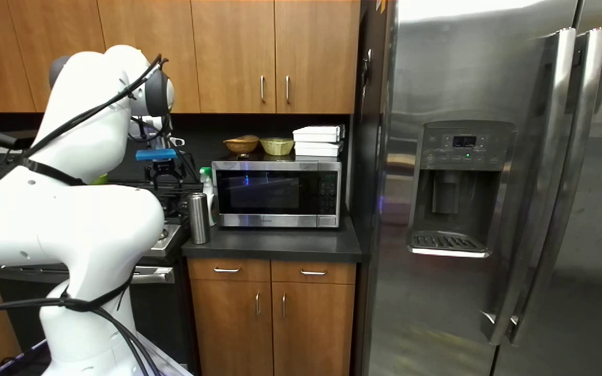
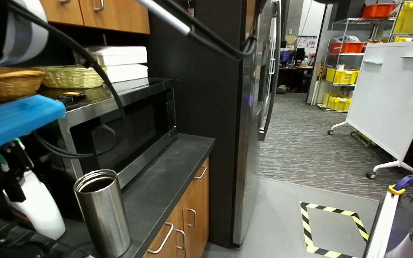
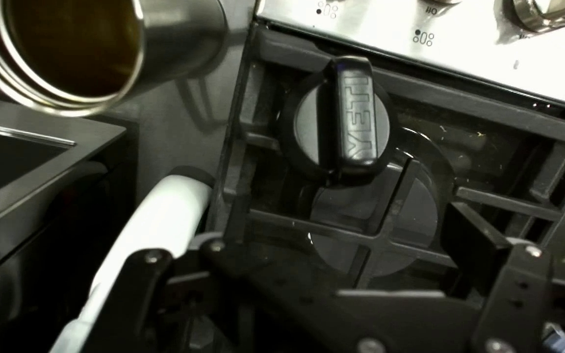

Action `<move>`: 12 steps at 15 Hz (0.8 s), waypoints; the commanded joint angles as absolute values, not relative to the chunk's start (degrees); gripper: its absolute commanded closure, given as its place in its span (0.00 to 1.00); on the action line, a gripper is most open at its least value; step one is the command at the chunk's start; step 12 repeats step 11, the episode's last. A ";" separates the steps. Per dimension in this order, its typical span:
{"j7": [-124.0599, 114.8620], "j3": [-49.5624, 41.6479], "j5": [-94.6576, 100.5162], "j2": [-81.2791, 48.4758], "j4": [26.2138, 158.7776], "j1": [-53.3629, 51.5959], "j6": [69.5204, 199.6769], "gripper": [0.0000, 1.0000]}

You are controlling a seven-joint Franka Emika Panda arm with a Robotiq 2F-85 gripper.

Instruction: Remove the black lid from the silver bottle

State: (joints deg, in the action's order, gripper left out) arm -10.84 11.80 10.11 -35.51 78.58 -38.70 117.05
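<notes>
One slim, upright silver metal bottle (image 2: 106,216) is seen uncapped on the dark counter (image 2: 188,148), and its round black lid (image 3: 358,117) is found lying on the black metal stove grate (image 3: 383,236); removal is judged complete. If the white jointed arm (image 1: 87,219) were swung sideways, the bottle could be toppled, being placed near the counter's edge. The arm is bent at the elbow and extended above the grate, with the black two-fingered gripper (image 3: 348,215) pointed downward, its jaws spread and nothing grasped.
</notes>
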 commanded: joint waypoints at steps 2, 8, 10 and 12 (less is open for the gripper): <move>-12.86 10.92 11.09 -27.92 84.51 -38.57 114.53 0.00; -15.84 11.15 10.65 -15.84 95.89 -35.56 111.78 0.00; -16.33 11.71 9.61 -10.29 102.17 -33.06 111.85 0.00; -17.01 11.97 9.08 -7.97 104.78 -31.78 111.91 0.00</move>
